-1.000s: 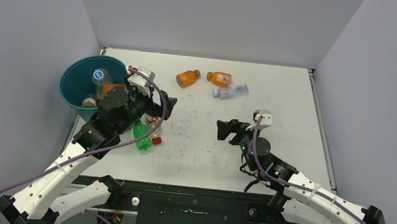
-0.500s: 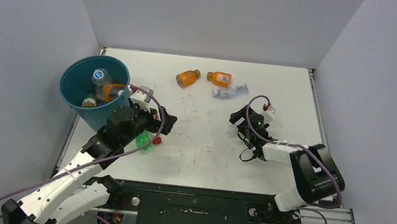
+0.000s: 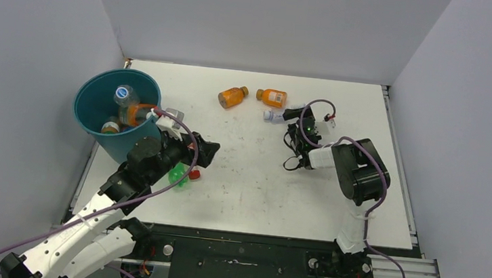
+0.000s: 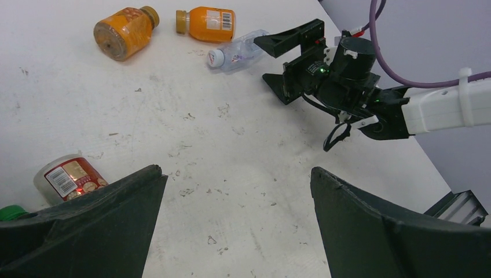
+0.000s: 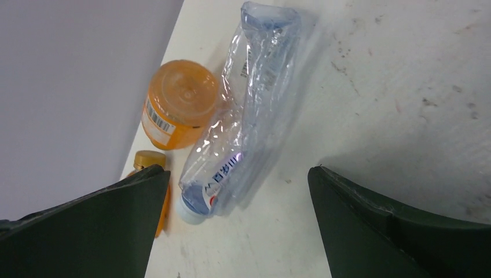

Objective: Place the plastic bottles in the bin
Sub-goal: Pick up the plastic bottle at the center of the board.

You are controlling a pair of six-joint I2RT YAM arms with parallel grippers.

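White and scuffed, the tabletop point(image 3: 245, 187) sits boxed in by plain grey walls. At its far left stands the round teal-blue plastic bin point(image 3: 88, 96), upright. You can see at least three bottles already inside it: a clear one with a blue label point(image 3: 123, 94), an orange-filled one point(image 3: 138, 110) and a brown-capped one point(image 3: 110, 126) lower down.

Your left gripper point(image 3: 206, 152) hovers just right of the bin with its jaws spread wide, and only bare table shows between them in the left wrist view. Under that arm, near the bin's base, lie a green plastic bottle point(image 3: 177, 175) and a clear bottle with a red label point(image 4: 69, 176). Both are on their sides and partly hidden by the arm.

Far from you, around the middle of the table, two orange-filled bottles with brown caps lie on their sides: the left one point(image 3: 232, 97) and the right one point(image 3: 273, 97). Just right of them lies a crushed clear plastic bottle with a blue label point(image 5: 243, 116), its white cap toward the left. You cannot tell whether it touches the nearer orange bottle.

Your right gripper point(image 3: 291, 125) is at that clear bottle, released and gaping. One finger reaches beside the bottle, and the jaws grasp nothing.
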